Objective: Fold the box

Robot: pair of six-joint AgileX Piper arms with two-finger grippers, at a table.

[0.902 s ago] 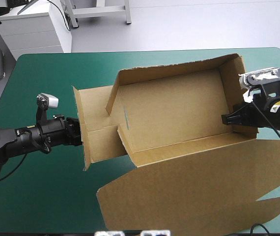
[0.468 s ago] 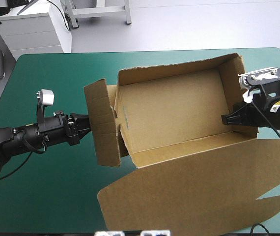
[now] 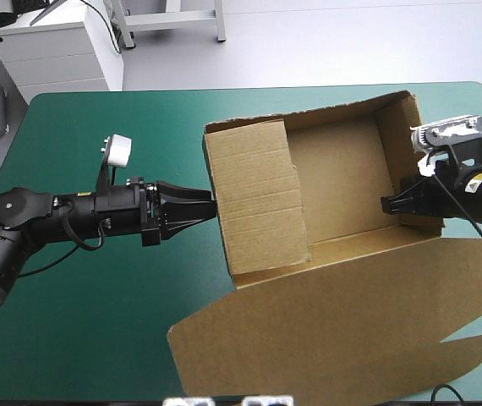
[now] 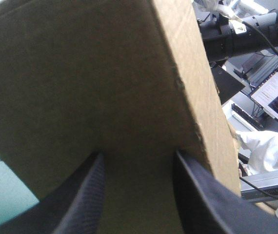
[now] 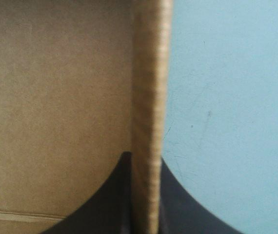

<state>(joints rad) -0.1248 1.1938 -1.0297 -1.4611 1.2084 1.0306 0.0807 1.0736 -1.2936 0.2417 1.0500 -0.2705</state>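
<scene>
The box (image 3: 342,182) had its walls up but its lid (image 3: 334,330) flat; the right gripper (image 3: 391,205) pinched its right wall, while the left gripper (image 3: 205,203), fingers apart and empty, was at the untucked end flap (image 3: 258,199).

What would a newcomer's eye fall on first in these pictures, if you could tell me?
The brown box draws the eye first: a half-raised tray right of the middle of the table, its big lid lying flat toward the near edge. Its left flap is tipped inward over the tray, with the left gripper at its outer edge, fingers open. The right gripper is shut on the right wall.
</scene>
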